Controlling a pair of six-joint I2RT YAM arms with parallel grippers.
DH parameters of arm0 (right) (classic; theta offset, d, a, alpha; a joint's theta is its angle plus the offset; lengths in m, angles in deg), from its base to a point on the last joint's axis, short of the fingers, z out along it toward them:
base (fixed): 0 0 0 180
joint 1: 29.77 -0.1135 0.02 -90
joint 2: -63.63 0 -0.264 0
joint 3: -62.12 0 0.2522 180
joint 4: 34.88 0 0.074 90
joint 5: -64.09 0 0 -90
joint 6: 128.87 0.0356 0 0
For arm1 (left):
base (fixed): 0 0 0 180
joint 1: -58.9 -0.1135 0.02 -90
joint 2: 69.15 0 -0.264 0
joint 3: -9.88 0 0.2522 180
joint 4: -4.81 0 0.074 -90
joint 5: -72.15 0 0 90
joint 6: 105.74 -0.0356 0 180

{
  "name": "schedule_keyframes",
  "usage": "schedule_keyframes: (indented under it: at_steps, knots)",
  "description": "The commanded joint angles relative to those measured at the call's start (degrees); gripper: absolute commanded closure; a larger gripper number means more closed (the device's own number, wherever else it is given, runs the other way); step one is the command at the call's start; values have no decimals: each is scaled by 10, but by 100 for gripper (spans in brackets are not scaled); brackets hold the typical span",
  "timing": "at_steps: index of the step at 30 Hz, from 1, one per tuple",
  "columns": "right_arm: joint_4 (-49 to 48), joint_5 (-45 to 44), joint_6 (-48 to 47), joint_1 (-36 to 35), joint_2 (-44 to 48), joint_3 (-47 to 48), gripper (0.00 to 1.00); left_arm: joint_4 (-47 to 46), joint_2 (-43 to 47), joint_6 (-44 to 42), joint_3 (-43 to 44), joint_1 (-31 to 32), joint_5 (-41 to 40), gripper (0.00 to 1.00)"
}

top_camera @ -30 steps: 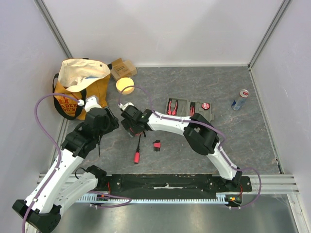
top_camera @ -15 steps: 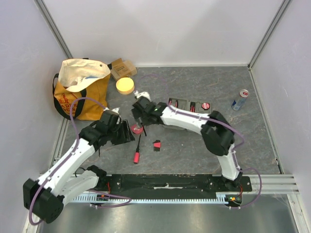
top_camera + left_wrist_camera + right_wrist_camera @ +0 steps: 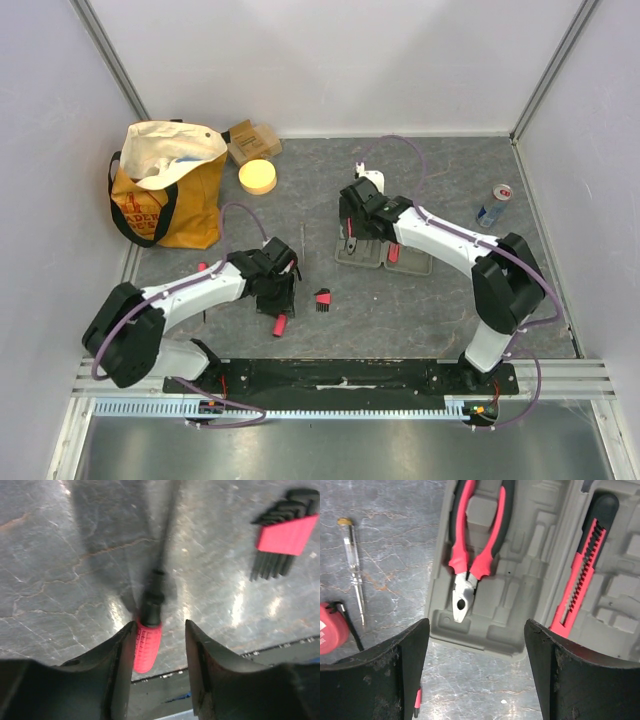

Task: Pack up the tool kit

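Tool kit case (image 3: 530, 540), right wrist shows pliers (image 3: 464, 584) slotted, tote (image 3: 165, 195) overhead only

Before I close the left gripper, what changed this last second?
The right gripper pulled back rightward from near the screwdriver and hangs open over the case. The left gripper moved from beside the tote bag to straddle the screwdriver's handle, open. Nothing gripped. Screwdriver and hex keys stayed put.

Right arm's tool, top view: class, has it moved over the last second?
Yes. The right tool has swung rightward, away from the tote bag and toward the can, and now hovers over the case.
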Motion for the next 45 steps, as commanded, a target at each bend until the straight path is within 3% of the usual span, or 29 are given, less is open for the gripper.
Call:
schedule_keyframes:
  at_steps: [1, 3, 6, 7, 18, 27, 32, 38, 45]
  knots:
    - [-13, -9, 8, 15, 42, -25, 17, -10, -55, 29, 4, 21, -31, 55]
    - [-14, -10, 6, 22, 53, -35, 17, -4, -67, 29, 18, 31, -36, 66]
    - [-14, -11, 1, 39, 71, -49, 17, -4, -64, 6, 53, 53, -40, 95]
    - [-14, -11, 1, 44, 76, -54, 17, -4, -62, 1, 65, 61, -41, 98]
    - [-14, -11, -12, 109, 149, -91, 17, -28, -92, -50, 264, 84, -25, 98]
    - [-9, 1, -14, 164, 192, -119, 17, -27, -327, -16, 525, 82, -12, 98]
    - [-4, 3, -16, 176, 209, -130, 17, -25, -429, -8, 627, 76, 5, 98]
    - [0, 5, -18, 192, 218, -142, 17, -22, -501, -8, 681, 73, 11, 98]
    - [-1, 11, -22, 201, 222, -145, 17, -12, -521, 15, 672, 68, -23, 98]
